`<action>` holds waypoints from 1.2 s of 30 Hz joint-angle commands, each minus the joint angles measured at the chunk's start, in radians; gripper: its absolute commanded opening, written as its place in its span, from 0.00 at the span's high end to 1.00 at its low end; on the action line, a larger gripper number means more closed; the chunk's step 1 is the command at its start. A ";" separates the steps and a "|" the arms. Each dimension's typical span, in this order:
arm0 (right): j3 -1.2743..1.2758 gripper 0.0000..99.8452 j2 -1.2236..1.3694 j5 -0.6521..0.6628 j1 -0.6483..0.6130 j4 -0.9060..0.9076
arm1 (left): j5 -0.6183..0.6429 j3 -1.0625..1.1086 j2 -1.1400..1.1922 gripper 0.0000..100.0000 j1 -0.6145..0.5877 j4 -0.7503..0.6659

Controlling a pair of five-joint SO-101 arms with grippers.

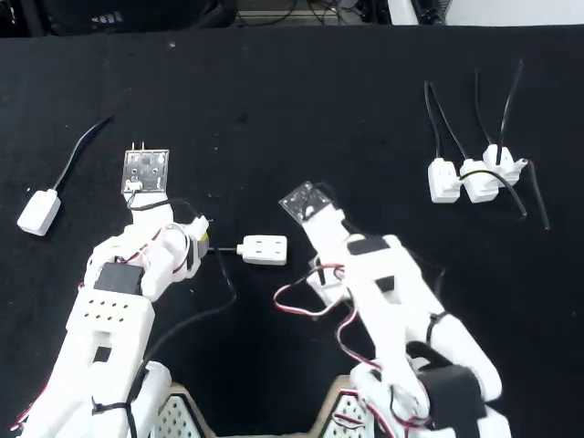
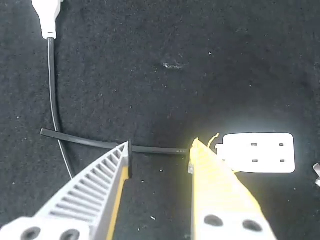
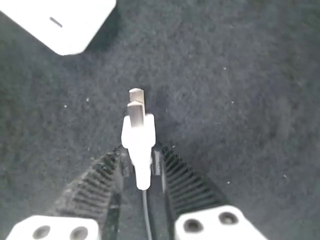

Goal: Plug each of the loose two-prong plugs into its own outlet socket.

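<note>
One plug [image 3: 138,135] pinched by its white body in the right claw [image 3: 140,149], clamped tight on both sides. Both prongs poke out past the fingertips, not in any slot yet, and its thin wire trails back between the fingers. A corner of the outlet [image 1: 263,249] sits close ahead of the prongs and off to one side, not touching.

Outlet itself lies flat on the black table [image 1: 274,109] with the slots facing up, roughly mid-table between the two arms. In the high view the right arm's end hangs just right of it and the left arm's end just left of it.

Left claw [image 2: 160,145] spread open and holding nothing, straddling a black cord [image 2: 90,139] that runs across toward the outlet. Yellowish finger just beside the outlet's end; can't tell if it actually touches.

Second plug [image 1: 37,212] lies loose beyond the left claw, black wire running back toward it.

Well off to the right of the outlet and farther back, a cluster [image 1: 474,178] of three white pieces packed side by side, black wires sticking up from them. Can't tell from here whether those are plugs, sockets or both.
</note>
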 commanded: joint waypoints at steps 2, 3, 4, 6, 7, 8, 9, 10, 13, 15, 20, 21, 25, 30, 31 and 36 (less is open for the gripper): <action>-0.071 0.99 0.044 0.000 -0.032 0.003 | 0.008 -0.008 -0.023 0.80 -0.008 -0.009; -0.076 0.99 0.051 -0.002 -0.032 0.003 | 0.008 -0.008 -0.023 0.80 -0.008 -0.009; -0.076 0.99 0.056 -0.002 -0.032 0.003 | 0.008 -0.008 -0.023 0.80 -0.008 -0.009; -0.071 0.99 0.058 -0.002 -0.032 0.003 | 0.006 -0.008 -0.025 0.80 -0.008 -0.009; -0.070 0.99 0.053 -0.002 -0.031 0.008 | 0.006 -0.008 -0.025 0.80 -0.008 -0.009; -0.070 0.99 0.039 -0.002 -0.029 0.011 | 0.006 -0.008 -0.025 0.80 -0.008 -0.009; -0.070 0.99 0.015 -0.003 -0.026 0.021 | 0.006 -0.008 -0.025 0.80 -0.008 -0.009; -0.076 0.99 -0.019 -0.003 -0.018 0.048 | 0.006 -0.008 -0.025 0.80 -0.008 -0.009; -0.077 0.99 -0.160 -0.006 -0.031 0.135 | 0.011 -0.008 -0.023 0.80 -0.008 -0.009; -0.054 0.99 -0.260 -0.038 -0.066 0.161 | 0.012 -0.008 -0.028 0.80 -0.008 -0.009; 0.048 0.99 -0.453 -0.089 -0.226 0.063 | 0.014 -0.008 -0.031 0.80 -0.008 -0.015; 0.067 0.99 -0.473 -0.100 -0.244 0.015 | 0.014 -0.008 -0.031 0.80 -0.008 -0.015; 0.119 0.99 -0.469 -0.189 -0.272 -0.196 | 0.014 -0.008 -0.031 0.80 -0.008 -0.017; 0.128 0.99 -0.435 -0.261 -0.308 -0.267 | 0.015 -0.008 -0.031 0.80 -0.008 -0.017; 0.128 0.99 -0.435 -0.265 -0.330 -0.272 | 0.015 -0.008 -0.031 0.80 -0.008 -0.017; 0.130 0.99 -0.426 -0.276 -0.480 -0.324 | 0.078 -0.015 -0.031 0.80 -0.008 -0.017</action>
